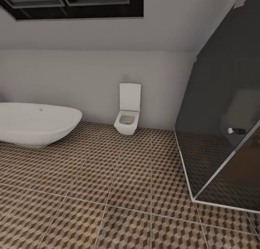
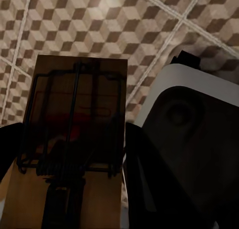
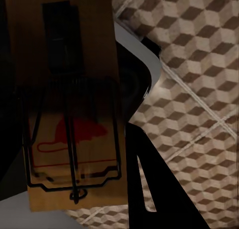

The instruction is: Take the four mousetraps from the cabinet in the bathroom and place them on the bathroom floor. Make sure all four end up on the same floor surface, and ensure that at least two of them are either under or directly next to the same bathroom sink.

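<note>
1. Head view: the bathroom floor (image 1: pixel 119 191) of cube-patterned tiles runs to a white wall. A white oval bathtub (image 1: pixel 34 123) stands at the left, and a white toilet (image 1: pixel 128 113) is mounted on the far wall with its lid up. At the right a dark glass shower screen (image 1: pixel 220 133) with a pale frame stands on the tiles. A dark-framed skylight (image 1: pixel 72 1) sits in the sloped ceiling.
2. Left wrist view: the left gripper (image 2: pixel 69 189) is pinching a mousetrap (image 2: pixel 74 139), a tan board with a dark wire frame, between dark fingers (image 2: pixel 149 174). Tiled floor lies beyond, well apart. A grey-and-white part of the robot (image 2: pixel 194 119) blocks the floor beside it.
3. Right wrist view: the right gripper (image 3: pixel 69 114) is clamped on a second mousetrap (image 3: pixel 74 134) bearing a red mouse outline, above the tiles.
</note>
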You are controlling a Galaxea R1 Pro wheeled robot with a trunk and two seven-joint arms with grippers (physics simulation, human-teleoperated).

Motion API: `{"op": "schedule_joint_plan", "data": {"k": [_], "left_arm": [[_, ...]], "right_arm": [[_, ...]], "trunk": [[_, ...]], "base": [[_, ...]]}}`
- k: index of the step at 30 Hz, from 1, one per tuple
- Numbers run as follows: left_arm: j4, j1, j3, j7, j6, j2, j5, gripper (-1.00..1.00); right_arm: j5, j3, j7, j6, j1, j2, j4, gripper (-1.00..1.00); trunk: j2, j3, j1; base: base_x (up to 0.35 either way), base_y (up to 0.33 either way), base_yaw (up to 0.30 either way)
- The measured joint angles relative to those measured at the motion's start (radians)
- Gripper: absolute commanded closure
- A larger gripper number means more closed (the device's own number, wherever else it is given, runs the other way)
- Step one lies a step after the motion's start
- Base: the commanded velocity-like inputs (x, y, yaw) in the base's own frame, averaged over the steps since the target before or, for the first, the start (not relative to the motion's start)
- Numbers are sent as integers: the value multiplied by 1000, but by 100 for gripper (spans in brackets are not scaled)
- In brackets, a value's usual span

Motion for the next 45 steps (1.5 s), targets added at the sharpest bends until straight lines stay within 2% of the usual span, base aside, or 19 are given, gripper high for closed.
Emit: {"op": "schedule_joint_plan", "data": {"k": [11,45], "left_arm": [[0,0,0,0,0,0,0,100],[0,0,0,0,0,0,0,100]], "right_arm": [[-1,0,0,-1,0,0,0,100],[-2,-1,-1,-2,0,-3,0,100]], "trunk": [[0,4,0],[0,41,0]], "base": [[0,0,273],[0,0,236]]}}
